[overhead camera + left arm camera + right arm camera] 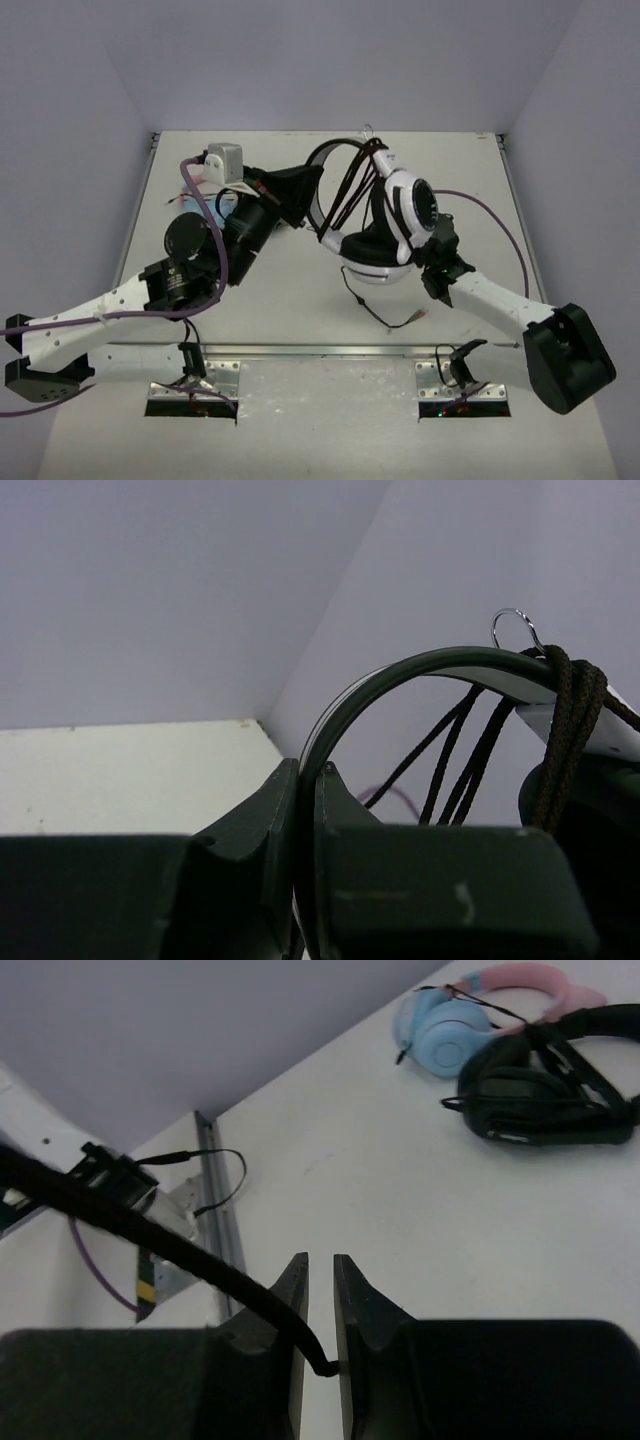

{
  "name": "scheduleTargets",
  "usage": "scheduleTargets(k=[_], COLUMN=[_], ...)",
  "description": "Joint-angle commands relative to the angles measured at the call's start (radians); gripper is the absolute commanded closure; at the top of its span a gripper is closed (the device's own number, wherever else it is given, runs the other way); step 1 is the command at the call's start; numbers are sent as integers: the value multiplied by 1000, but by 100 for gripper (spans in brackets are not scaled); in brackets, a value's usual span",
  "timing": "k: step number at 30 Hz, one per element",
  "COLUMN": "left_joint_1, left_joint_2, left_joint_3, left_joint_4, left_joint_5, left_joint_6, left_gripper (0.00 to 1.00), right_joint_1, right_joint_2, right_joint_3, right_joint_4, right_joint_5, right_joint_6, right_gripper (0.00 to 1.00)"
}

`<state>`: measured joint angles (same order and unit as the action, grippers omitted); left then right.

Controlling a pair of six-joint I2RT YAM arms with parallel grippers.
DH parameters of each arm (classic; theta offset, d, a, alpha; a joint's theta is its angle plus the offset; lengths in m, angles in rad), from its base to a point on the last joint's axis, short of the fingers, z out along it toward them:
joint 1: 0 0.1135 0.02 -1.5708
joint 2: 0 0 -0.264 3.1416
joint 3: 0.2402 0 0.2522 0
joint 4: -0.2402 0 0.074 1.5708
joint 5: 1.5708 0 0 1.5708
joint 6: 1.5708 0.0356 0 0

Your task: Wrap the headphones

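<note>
The white headphones (400, 215) with black cushions are held up above the table's middle. Their headband (400, 675) arches up out of my left gripper (308, 770), which is shut on it; in the top view that gripper (298, 190) is at the band's left end. Several turns of the thin black cable (570, 710) are wound round the band. My right gripper (320, 1260) is slightly open, with the cable (200, 1260) deep between the jaws; in the top view it (428, 250) is right beside the ear cup. The cable's loose tail (385, 312) lies on the table.
The pink-and-blue cat-ear pair (470, 1020) and the all-black pair (545, 1090) lie together on the table, under my left arm in the top view. Metal brackets (195, 395) line the near edge.
</note>
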<state>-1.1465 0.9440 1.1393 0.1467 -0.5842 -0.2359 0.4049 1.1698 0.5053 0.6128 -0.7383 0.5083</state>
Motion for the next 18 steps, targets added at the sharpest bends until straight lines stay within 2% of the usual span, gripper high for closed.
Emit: scheduleTargets(k=[1,3,10,12,13,15,16,18], left_joint_1=[-7,-7,-7,-9,-7,14,30,85], left_joint_2=[105,160,354,392,409,473,495,544], left_joint_3=[229,356,637,666,677,727,750,830], left_joint_4=[203,151,-10,49,113,169,159,30], left_joint_5=[-123,-224,-590,-637,-688,-727,-733,-720], left_joint_6=[-43,-29,67,151,278,393,421,370], left_gripper=[100,100,100,100,100,100,99,100], right_joint_1=[118,172,271,314,327,371,386,445], right_joint_2=[60,115,297,326,332,326,317,288], right_joint_3=[-53,-77,-140,-178,-194,-267,-293,-381], right_joint_4=[395,470,743,760,768,778,775,762], right_joint_5=[-36,-3,22,49,60,117,141,200], right_joint_6=[142,142,226,210,204,176,165,127], right_gripper=[84,84,87,88,90,91,92,98])
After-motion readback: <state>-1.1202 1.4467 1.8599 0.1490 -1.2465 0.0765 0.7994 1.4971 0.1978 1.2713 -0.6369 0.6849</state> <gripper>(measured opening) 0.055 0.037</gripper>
